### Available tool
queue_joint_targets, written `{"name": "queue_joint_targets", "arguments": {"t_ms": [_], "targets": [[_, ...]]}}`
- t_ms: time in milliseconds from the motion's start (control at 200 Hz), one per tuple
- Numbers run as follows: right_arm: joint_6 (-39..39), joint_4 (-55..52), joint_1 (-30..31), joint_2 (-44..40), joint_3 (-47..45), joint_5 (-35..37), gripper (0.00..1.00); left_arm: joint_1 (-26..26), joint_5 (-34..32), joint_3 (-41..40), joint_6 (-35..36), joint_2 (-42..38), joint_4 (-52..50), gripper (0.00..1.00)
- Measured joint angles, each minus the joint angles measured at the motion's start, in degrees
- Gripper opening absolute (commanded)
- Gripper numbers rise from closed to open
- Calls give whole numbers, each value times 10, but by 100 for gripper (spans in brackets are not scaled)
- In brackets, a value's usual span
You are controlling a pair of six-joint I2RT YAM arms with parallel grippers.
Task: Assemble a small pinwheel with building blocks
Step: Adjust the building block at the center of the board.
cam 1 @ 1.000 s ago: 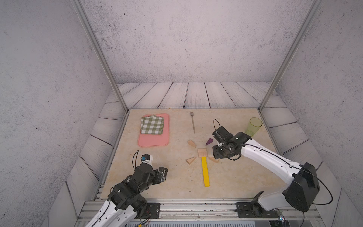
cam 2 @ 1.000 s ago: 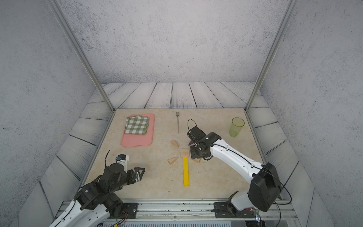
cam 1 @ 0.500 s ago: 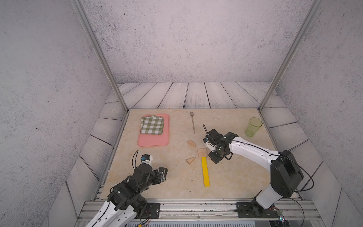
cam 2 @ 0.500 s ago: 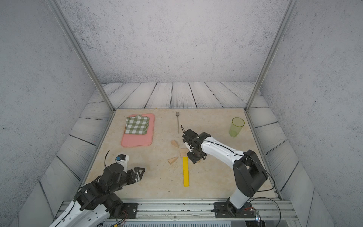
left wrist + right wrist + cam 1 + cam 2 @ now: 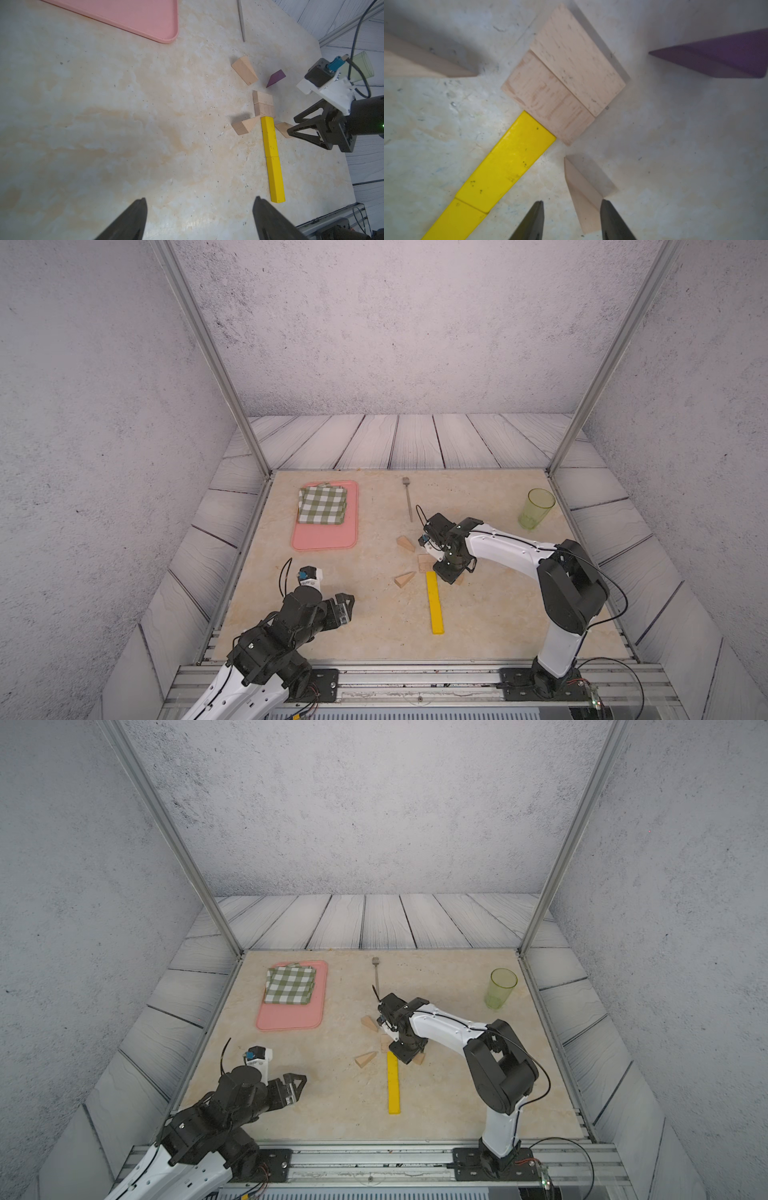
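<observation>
The pinwheel lies flat mid-table: a pale-wood hub (image 5: 424, 563) of two short rectangles, with the yellow stick (image 5: 434, 601) of two bars running toward the front. Two wood wedges (image 5: 405, 543) (image 5: 404, 579) sit to its left. In the right wrist view the purple wedge (image 5: 724, 58) lies apart from the hub; the right arm hides it in both top views. My right gripper (image 5: 571, 201) points down, open around a third wood wedge (image 5: 583, 195); one finger touches it, the other stands off. My left gripper (image 5: 347, 605) is open over bare table at the front left.
A pink tray (image 5: 328, 537) with a folded green-checked cloth (image 5: 322, 504) lies at the back left. A metal fork (image 5: 408, 497) lies behind the blocks. A green cup (image 5: 536, 508) stands at the back right. Metal rails edge the table.
My right gripper has moved left and forward, down over the wood wedge right of the stick, and its jaws have narrowed. The purple wedge is now hidden by the arm. The left arm has stayed still.
</observation>
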Motion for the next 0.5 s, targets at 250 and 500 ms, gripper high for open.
{"name": "queue_joint_targets", "arguments": {"t_ms": [250, 500], "targets": [[-17, 3, 0, 29, 2, 12, 38, 0, -1, 0, -3, 0, 0, 86], [-28, 3, 0, 29, 1, 29, 31, 0, -1, 0, -4, -2, 0, 86]]}}
